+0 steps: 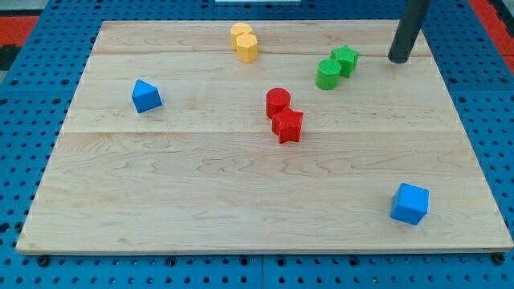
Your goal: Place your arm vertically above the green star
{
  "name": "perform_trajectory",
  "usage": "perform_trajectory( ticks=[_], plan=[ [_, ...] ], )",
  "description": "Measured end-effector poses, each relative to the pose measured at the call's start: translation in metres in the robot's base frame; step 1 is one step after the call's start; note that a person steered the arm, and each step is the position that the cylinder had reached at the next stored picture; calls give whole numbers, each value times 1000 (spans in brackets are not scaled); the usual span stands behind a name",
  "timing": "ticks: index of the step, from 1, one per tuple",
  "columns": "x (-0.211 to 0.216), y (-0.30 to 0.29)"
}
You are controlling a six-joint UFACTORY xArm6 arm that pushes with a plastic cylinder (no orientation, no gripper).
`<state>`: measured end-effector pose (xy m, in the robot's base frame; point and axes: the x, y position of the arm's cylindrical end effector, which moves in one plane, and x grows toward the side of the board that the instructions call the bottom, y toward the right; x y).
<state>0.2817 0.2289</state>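
Note:
The green star (346,59) lies near the view's top right on the wooden board (201,177), touching a green cylinder (328,74) on its lower left. My tip (397,59) rests on the board to the right of the green star, about one block width away, at nearly the same height in the view. The dark rod rises up and to the right out of the frame.
Two yellow blocks (245,42) sit together at the top centre. A red cylinder (278,102) touches a red star (287,125) near the middle. A blue block (145,95) lies at the left and a blue cube (410,202) at the bottom right.

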Motion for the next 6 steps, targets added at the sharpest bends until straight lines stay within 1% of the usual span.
perform_trajectory(
  ticks=[1, 3, 6],
  plan=[
    [-23, 0],
    [-89, -63],
    [-89, -135]
  ],
)
